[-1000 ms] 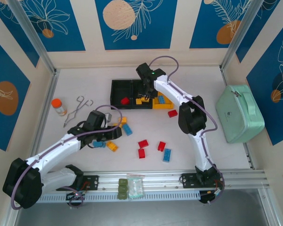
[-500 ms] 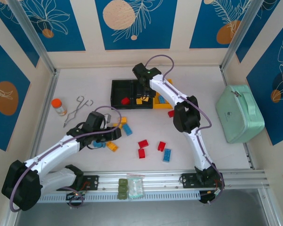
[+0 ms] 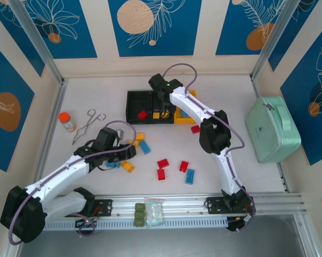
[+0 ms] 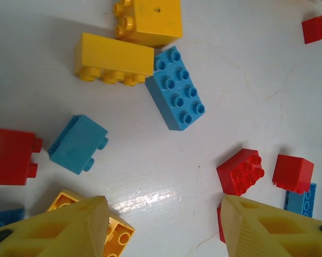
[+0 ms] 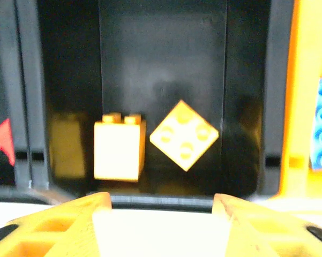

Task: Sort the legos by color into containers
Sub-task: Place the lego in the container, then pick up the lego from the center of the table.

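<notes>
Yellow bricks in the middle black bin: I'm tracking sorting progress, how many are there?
2, both on the floor of the middle black bin: a left yellow brick showing a plain face and a right yellow brick studs-up, turned diagonally. The near edge may hide more.

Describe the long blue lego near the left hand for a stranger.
Toward the arms from the row of bins, find the loose bricks by the left hand. The long blue lego lies studs-up, eight studs showing, touching a yellow oblong brick; the other blue one nearby lies sideways.
</notes>
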Tool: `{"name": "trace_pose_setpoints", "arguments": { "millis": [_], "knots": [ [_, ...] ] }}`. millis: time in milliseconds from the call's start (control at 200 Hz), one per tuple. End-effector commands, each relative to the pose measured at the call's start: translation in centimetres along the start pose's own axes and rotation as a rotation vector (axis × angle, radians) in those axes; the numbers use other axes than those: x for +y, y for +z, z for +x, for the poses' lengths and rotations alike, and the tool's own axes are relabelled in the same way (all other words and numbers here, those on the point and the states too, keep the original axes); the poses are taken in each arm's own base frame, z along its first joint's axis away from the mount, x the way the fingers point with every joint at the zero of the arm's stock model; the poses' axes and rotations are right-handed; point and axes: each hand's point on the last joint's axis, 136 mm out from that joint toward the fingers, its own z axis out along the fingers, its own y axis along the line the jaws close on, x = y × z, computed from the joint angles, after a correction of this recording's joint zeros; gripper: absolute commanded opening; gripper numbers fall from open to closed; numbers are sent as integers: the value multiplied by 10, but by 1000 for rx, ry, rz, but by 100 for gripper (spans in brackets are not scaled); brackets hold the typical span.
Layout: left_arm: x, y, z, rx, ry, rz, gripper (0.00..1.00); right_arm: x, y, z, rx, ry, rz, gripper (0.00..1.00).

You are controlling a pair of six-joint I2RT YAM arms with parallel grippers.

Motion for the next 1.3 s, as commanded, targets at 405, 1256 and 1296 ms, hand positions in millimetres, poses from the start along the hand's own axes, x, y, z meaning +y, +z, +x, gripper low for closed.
{"name": "trace_pose_setpoints", "arguments": {
  "millis": [405,1256,1296],
  "knots": [
    [11,1,-10,42,66,-150,58,-18,-73,81,-49,-8,-235,53],
    [40,57,-7,319,294,-398,44,-116,-65,203,32,210,-227,53],
    [40,58,-8,316,297,-401,39,-115,-64,203,33,213,-230,53]
  ]
}}
